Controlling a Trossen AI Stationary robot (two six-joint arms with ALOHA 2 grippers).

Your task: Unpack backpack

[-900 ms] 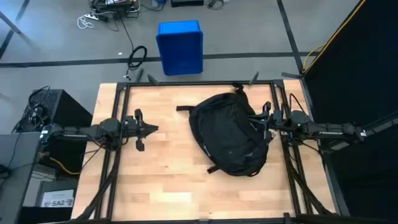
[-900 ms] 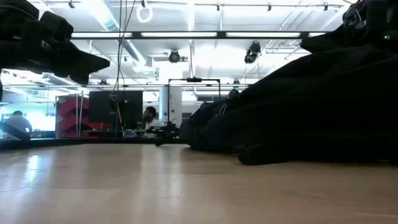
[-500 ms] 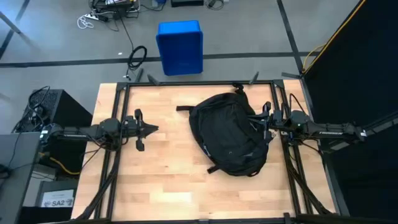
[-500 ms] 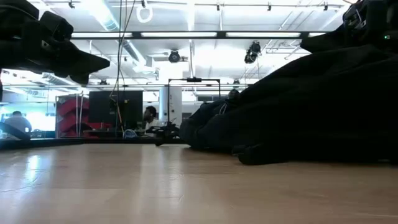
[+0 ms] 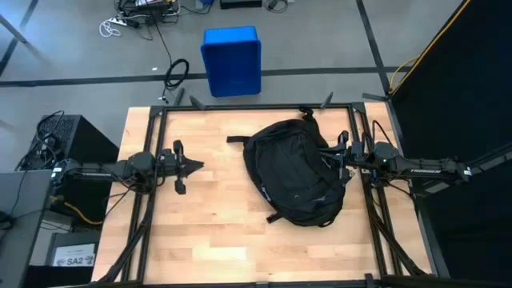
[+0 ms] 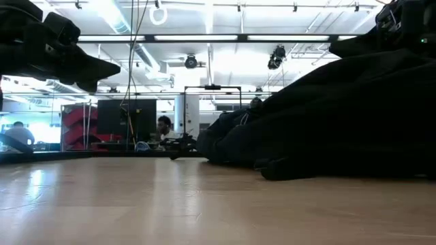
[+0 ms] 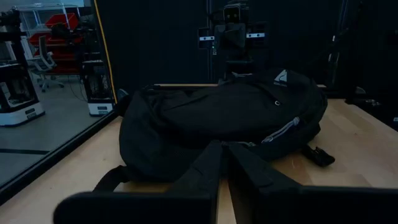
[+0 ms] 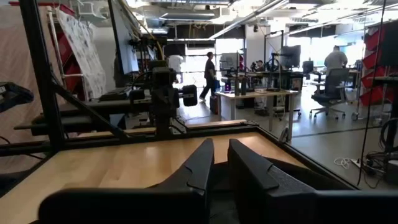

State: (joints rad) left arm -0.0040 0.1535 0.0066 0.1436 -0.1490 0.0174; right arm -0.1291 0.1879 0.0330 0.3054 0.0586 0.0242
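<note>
One black backpack [image 5: 294, 172] lies on one wooden table [image 5: 208, 224] — flanked by two dark robot arms, one left gripper [image 5: 194, 166] and one right gripper [image 5: 330, 160]. Beyond the far edge stands one blue bin [image 5: 231, 60] on the floor. In the room behind, at least three people appear — one walking [image 8: 211, 73], one seated at a chair [image 8: 335, 62], one at a desk [image 6: 163, 124].

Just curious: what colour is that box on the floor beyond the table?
Blue. The box shows best in the high view.

Wooden table [image 5: 200, 232]; black backpack [image 5: 294, 172] lying on it.
</note>
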